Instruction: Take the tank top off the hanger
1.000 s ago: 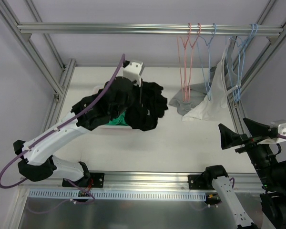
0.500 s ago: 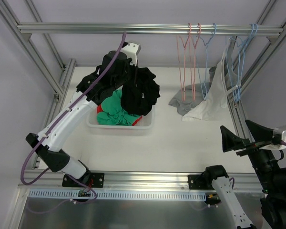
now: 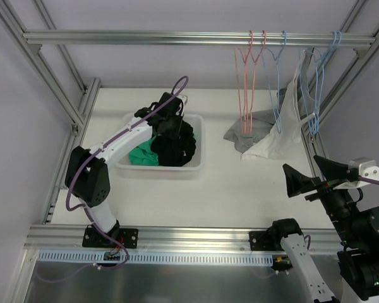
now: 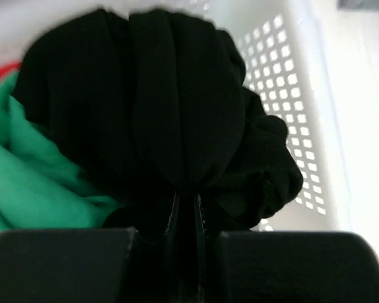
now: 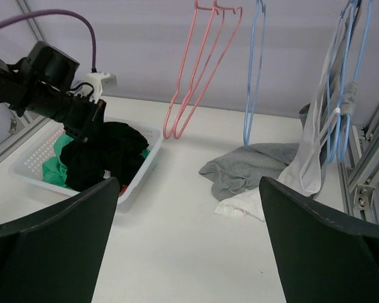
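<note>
Right gripper (image 3: 300,163) at the near right edge, above the table (image 3: 240,196), jaws spread wide with nothing between them. Farther in and to the left, white perforated basket (image 3: 177,169) on the table, with green garment (image 3: 142,154) at its left side and black garment (image 3: 175,145) bunched at its right. Left gripper (image 4: 187,208) down inside that basket, clenched on a fold of the black garment. Beyond, at the right, gray garment (image 3: 249,132) crumpled on the table. White tank top (image 3: 284,136) just beside it, draped from blue hangers (image 3: 316,95), lower end lying on the table and touching the gray cloth. Two pink hangers (image 3: 246,76) and one more blue hanger (image 3: 278,76) bare, left of the tank top. At the far end, overhead rail (image 3: 145,38) carrying all the hangers.
</note>
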`<state>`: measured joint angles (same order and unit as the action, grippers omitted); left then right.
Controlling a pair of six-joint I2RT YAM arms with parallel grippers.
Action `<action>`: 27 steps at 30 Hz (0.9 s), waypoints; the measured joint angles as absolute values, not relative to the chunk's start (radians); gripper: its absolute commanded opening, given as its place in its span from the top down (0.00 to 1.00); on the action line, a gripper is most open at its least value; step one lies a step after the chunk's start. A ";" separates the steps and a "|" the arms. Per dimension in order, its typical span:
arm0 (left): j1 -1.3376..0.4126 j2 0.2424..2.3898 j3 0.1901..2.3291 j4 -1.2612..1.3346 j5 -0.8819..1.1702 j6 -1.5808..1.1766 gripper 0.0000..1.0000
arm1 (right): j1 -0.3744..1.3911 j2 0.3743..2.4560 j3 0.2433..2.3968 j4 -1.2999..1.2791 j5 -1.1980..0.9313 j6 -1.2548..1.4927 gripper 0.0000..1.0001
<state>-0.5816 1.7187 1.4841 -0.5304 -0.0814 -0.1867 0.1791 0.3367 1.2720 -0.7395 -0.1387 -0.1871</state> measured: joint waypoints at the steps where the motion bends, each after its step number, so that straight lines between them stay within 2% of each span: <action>1: -0.581 1.727 1.472 -0.530 -0.075 -0.194 1.00 | 0.179 0.336 1.269 -0.737 -0.141 -0.187 0.01; 9: -0.583 1.800 1.418 -0.495 0.003 -0.259 1.00 | 0.179 0.337 1.239 -0.728 -0.180 -0.177 0.01; 10: -0.583 1.800 1.411 -0.494 0.002 -0.270 0.86 | 0.179 0.337 1.238 -0.726 -0.185 -0.176 0.01; 12: -0.583 1.795 1.407 -0.492 -0.005 -0.283 0.70 | 0.179 0.337 1.237 -0.724 -0.197 -0.176 0.01; 13: -0.583 1.789 1.405 -0.490 -0.009 -0.293 0.57 | 0.179 0.337 1.237 -0.722 -0.202 -0.175 0.01; 16: -0.583 1.732 1.398 -0.498 -0.014 -0.317 0.39 | 0.179 0.343 1.238 -0.724 -0.212 -0.176 0.00; 17: -0.583 1.702 1.398 -0.500 -0.018 -0.324 0.29 | 0.179 0.350 1.242 -0.727 -0.212 -0.176 0.00; 19: -0.583 1.627 1.399 -0.502 -0.026 -0.339 0.18 | 0.179 0.384 1.256 -0.750 -0.209 -0.178 0.01; 20: -0.583 1.585 1.404 -0.503 -0.030 -0.346 0.01 | 0.179 0.409 1.265 -0.765 -0.206 -0.181 0.01; 27: -0.581 1.301 1.422 -0.514 -0.145 -0.385 0.01 | 0.179 0.575 1.271 -0.859 -0.114 -0.195 0.00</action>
